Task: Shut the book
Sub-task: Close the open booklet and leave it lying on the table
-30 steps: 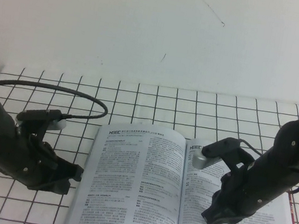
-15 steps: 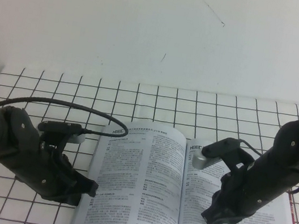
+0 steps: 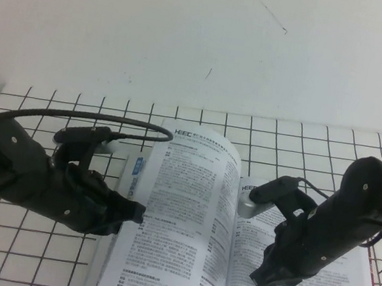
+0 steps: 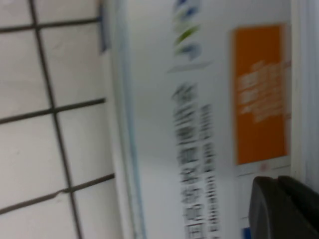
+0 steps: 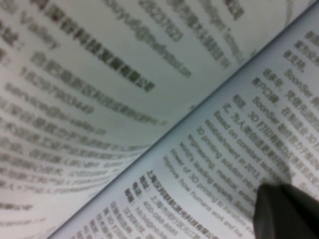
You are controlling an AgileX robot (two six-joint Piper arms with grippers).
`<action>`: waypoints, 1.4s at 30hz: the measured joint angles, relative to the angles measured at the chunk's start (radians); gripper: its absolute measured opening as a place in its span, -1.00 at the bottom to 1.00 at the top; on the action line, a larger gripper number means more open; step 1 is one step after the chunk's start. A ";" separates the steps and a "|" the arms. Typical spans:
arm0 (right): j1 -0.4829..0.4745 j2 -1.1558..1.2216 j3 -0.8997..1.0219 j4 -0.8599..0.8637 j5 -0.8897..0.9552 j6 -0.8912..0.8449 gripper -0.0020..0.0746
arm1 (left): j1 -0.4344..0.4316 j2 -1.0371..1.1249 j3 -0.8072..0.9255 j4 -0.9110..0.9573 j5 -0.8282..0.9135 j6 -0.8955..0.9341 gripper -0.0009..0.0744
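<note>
The right pincer rests on the right page of the book, which lies open on the gridded desk. Farther back, the left pincer is tucked against the raised left pages. How far either pincer is open, I cannot tell. The pages could slip off and flop back, or swing shut onto the right pincer.

"HEEC" heads the raised left page of the book; its right page carries "SoonSer", "3D" and "2013" in small print; cover characters blurred, not legible
</note>
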 joint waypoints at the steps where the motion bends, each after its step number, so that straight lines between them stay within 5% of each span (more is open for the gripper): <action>1: 0.001 0.000 0.000 0.001 -0.002 0.000 -0.95 | 0.000 -0.008 0.000 -0.025 0.002 0.018 -0.99; 19: -0.013 -0.136 0.000 -0.040 -0.020 0.069 -0.95 | -0.062 -0.019 0.000 -0.467 0.053 0.324 -0.99; 32: -0.182 -0.555 0.002 -0.103 0.061 0.139 -0.95 | -0.303 0.014 -0.169 -0.456 -0.021 0.287 -0.99; 42: -0.188 -0.704 0.022 -0.102 0.089 0.144 -0.95 | -0.315 0.074 -0.210 -0.121 0.052 0.096 -0.99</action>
